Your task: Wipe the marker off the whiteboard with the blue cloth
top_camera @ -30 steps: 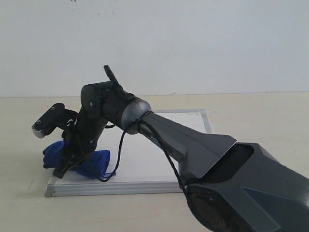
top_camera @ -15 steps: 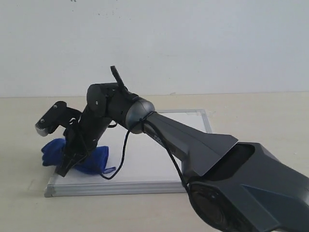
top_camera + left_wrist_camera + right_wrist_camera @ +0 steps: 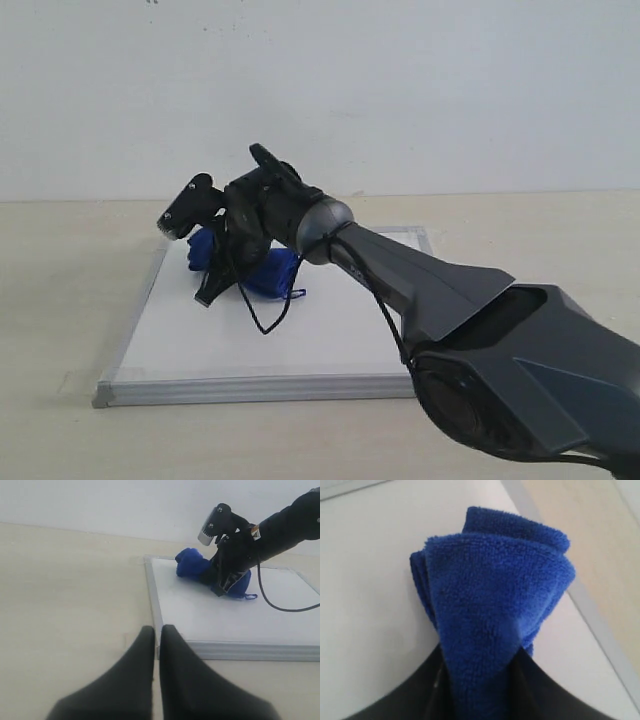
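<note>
Exterior view first: the right gripper (image 3: 213,290) is reaching well across the middle, down on the whiteboard (image 3: 300,345) at about eleven o'clock of its face, and it has the cloth (image 3: 268,272) with it. Right wrist view confirms the hold: jaws pinched tight on the blue bundle, folds bulging out ahead of them and sitting on the white surface near the frame. So the cloth is on the board, in the far-left part, close to that corner but inside the frame. Left gripper (image 3: 156,632) hangs over the table (image 3: 60,300) just beside a board corner, fingers drawn almost together, nothing between them, taking no part. And the marker? No red line shows anywhere on the bare board, so the wipe looks far along; though the arm and cloth cover a patch, and whether red hides there, cannot tell. My call: this is the wiping step, mid-stroke. The next move calls for steady downward pressure and a sweep from eleven toward five o'clock over the covered patch, grip firm so the bundle does not roll out.
</note>
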`<action>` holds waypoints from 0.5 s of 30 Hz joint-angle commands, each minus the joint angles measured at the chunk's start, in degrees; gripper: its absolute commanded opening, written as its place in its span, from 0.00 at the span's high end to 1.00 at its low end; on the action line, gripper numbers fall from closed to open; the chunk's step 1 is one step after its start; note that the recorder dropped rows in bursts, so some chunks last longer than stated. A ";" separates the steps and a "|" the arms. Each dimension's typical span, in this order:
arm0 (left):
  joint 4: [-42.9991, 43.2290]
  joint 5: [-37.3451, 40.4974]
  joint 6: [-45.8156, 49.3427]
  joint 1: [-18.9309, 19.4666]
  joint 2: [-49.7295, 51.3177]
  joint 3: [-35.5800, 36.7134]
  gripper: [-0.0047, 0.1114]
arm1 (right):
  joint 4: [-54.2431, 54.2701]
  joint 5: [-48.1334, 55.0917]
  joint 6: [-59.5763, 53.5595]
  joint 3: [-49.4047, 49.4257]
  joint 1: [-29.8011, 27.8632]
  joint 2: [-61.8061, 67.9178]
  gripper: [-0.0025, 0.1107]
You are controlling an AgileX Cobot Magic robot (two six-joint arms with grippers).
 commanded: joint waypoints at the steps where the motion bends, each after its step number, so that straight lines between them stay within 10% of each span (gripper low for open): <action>1: 0.02 -0.51 -0.57 -0.12 -0.15 0.15 0.93 | 15.74 11.50 -9.38 0.40 2.84 0.05 0.98; 8: 0.02 -0.51 -0.57 -0.12 -0.15 0.15 0.93 | 15.03 10.60 -12.65 0.40 5.99 -2.67 0.98; 15: 0.02 -0.51 -0.57 -0.12 -0.15 0.15 0.93 | -10.51 8.14 11.09 0.40 2.41 -4.03 0.98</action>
